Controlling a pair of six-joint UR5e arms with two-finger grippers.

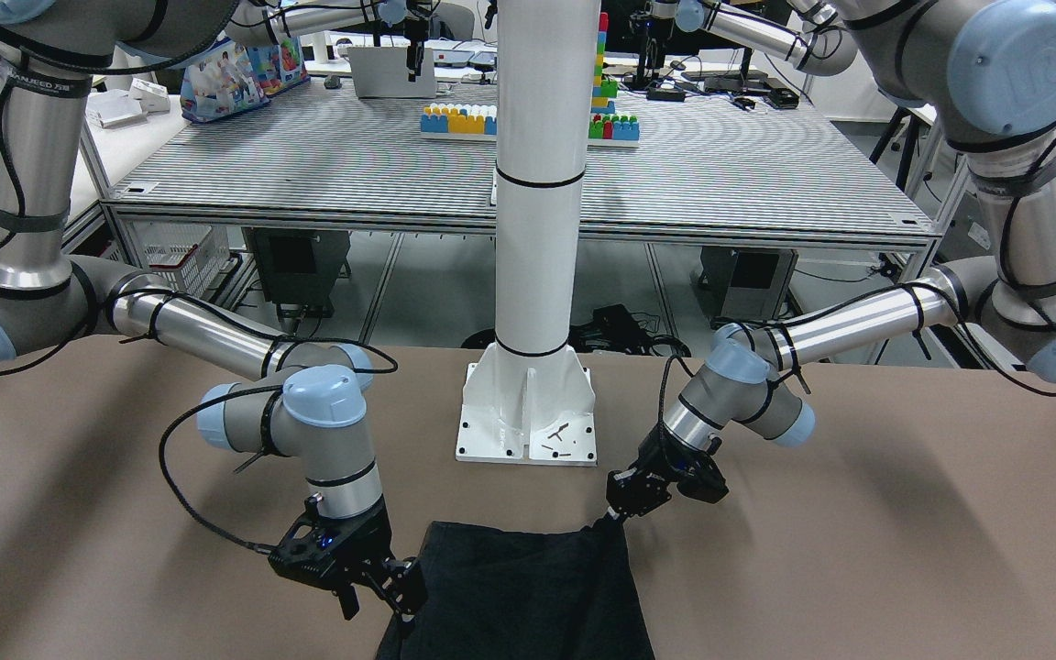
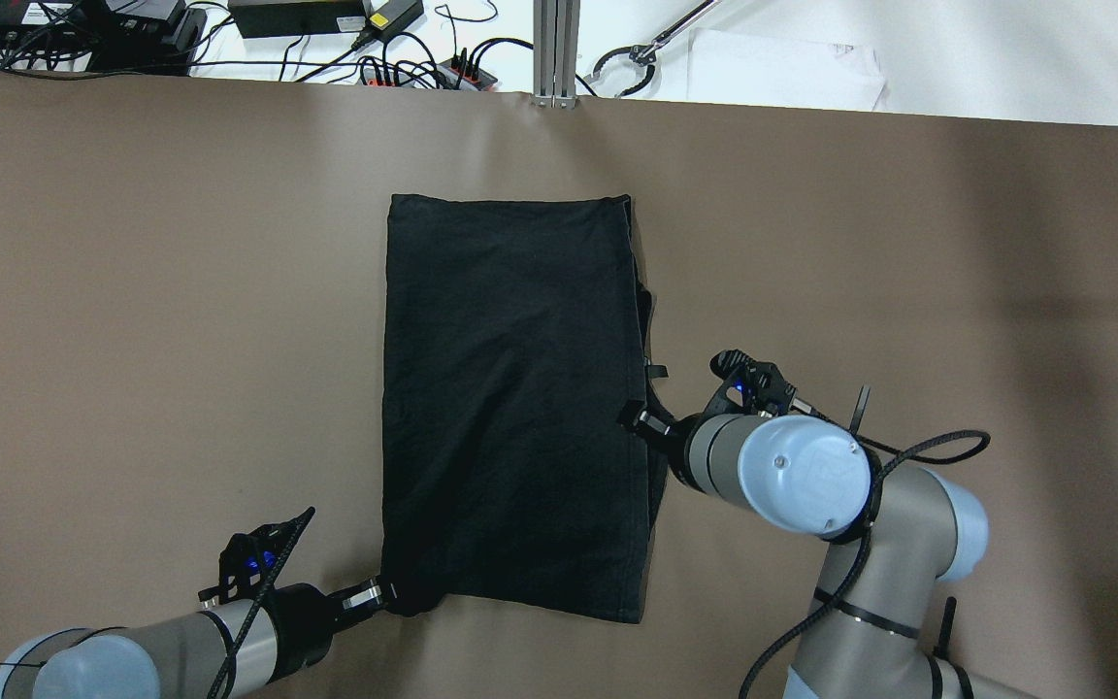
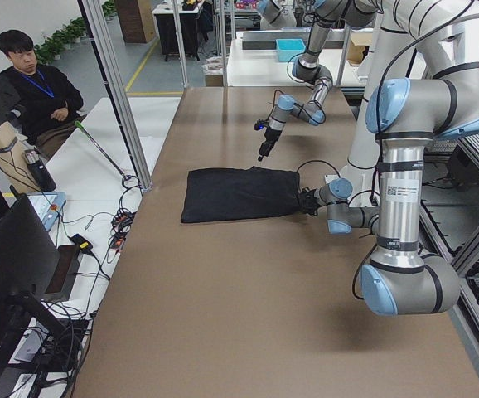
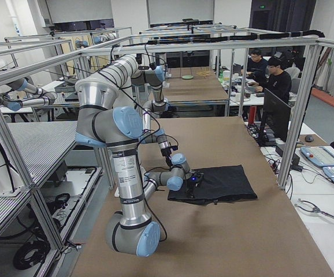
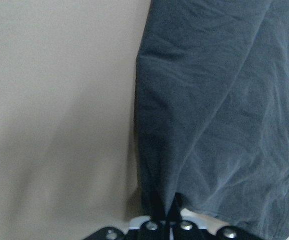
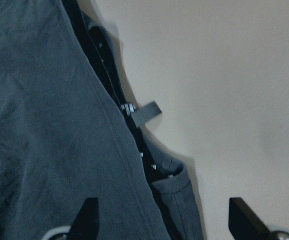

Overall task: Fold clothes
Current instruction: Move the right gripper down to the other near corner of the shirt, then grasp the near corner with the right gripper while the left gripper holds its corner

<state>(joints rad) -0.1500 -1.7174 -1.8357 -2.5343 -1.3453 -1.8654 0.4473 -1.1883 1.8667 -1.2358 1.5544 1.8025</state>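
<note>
The black cloth (image 2: 510, 388) lies flat on the brown table as a tall rectangle, with a second layer peeking out along its right edge. It also shows in the front view (image 1: 528, 596). My left gripper (image 2: 386, 592) is low at the cloth's near left corner, and the left wrist view (image 5: 165, 210) shows it shut on that corner. My right gripper (image 2: 639, 419) is at the cloth's right edge. The right wrist view (image 6: 167, 222) shows it open, one finger (image 6: 87, 217) over the cloth (image 6: 44, 125) and the other over bare table.
The white pillar (image 1: 537, 183) and its base plate (image 1: 528, 431) stand behind the cloth on my side. A small grey tag (image 6: 147, 111) sticks out from the cloth's right edge. Cables and power bricks (image 2: 326, 19) lie past the far table edge. A seated person (image 3: 28, 83) is beyond the table's far side.
</note>
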